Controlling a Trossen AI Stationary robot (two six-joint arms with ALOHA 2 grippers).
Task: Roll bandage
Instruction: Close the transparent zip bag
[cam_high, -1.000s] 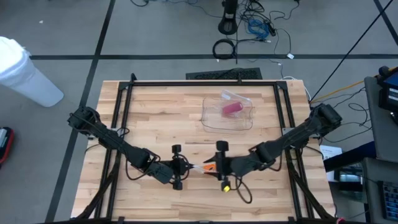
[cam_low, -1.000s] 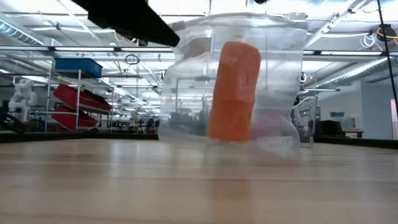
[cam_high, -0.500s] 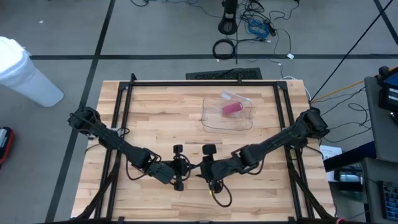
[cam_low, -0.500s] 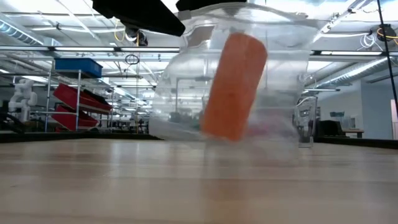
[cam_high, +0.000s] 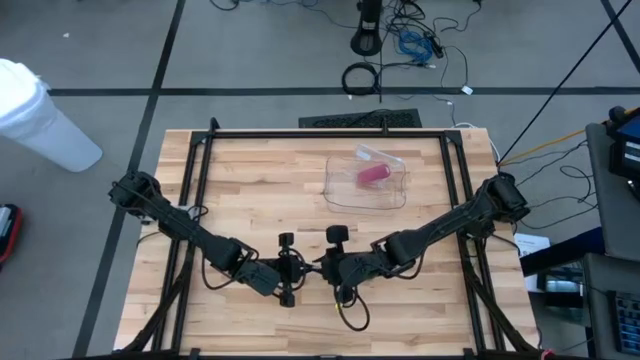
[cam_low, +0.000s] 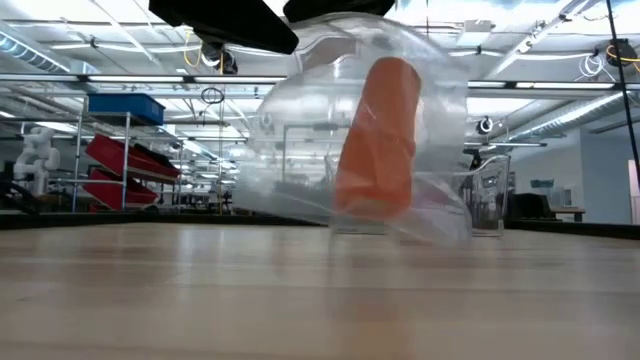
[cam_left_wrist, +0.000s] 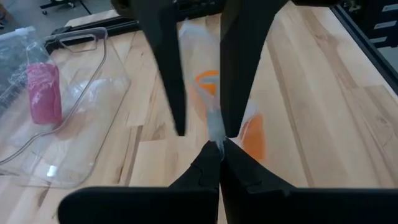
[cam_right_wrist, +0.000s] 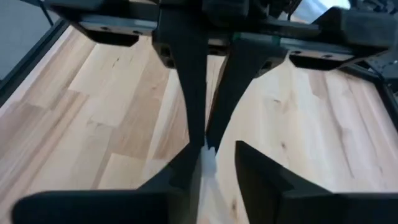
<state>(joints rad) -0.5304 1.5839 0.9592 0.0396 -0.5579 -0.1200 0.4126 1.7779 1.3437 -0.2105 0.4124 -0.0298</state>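
Near the table's front edge, the left gripper (cam_high: 300, 272) is pinching shut on a clear bag (cam_low: 360, 140) with an orange bandage roll (cam_low: 378, 140) inside, lifted off the table (cam_high: 250, 190). Facing it, the right gripper (cam_high: 322, 268) is reaching in, fingers narrowly apart around the bag's edge. Farther back, a tray (cam_high: 340, 195) is holding a pink roll (cam_high: 372, 175).

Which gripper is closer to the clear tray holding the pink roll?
Right. The right gripper sits just below the clear tray in the high view; the left gripper is beside it, slightly farther left of the pink roll.
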